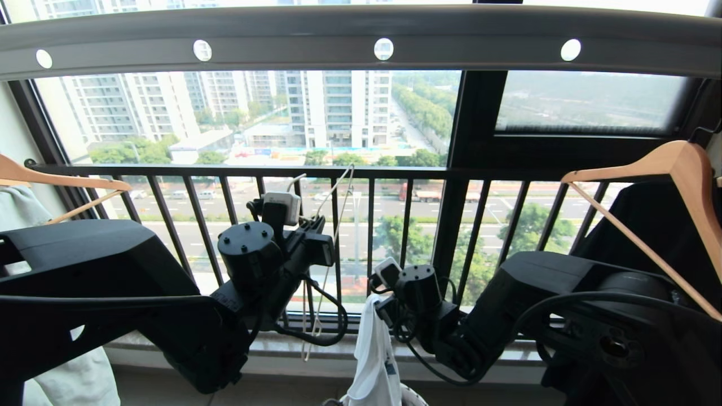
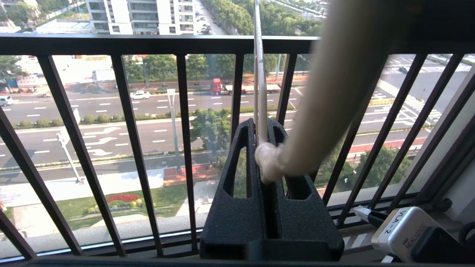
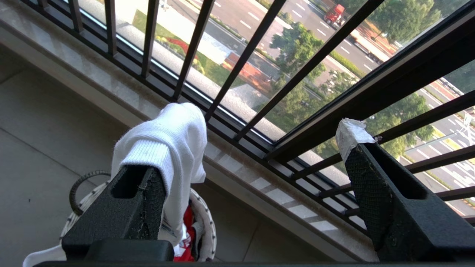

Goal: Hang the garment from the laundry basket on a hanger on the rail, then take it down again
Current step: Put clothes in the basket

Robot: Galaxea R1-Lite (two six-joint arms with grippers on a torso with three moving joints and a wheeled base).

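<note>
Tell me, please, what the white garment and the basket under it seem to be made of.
The garment looks like soft knitted cotton: matte, limp, with a ribbed hem draped over one finger of the open right gripper. The basket seems woven cord or rope, white with dark flecks; the exact fibre is unclear.

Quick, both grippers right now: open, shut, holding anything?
Left gripper: shut on the cream-white hanger.
Right gripper: open wide; the white T-shirt is draped over one finger, not clamped.
</note>
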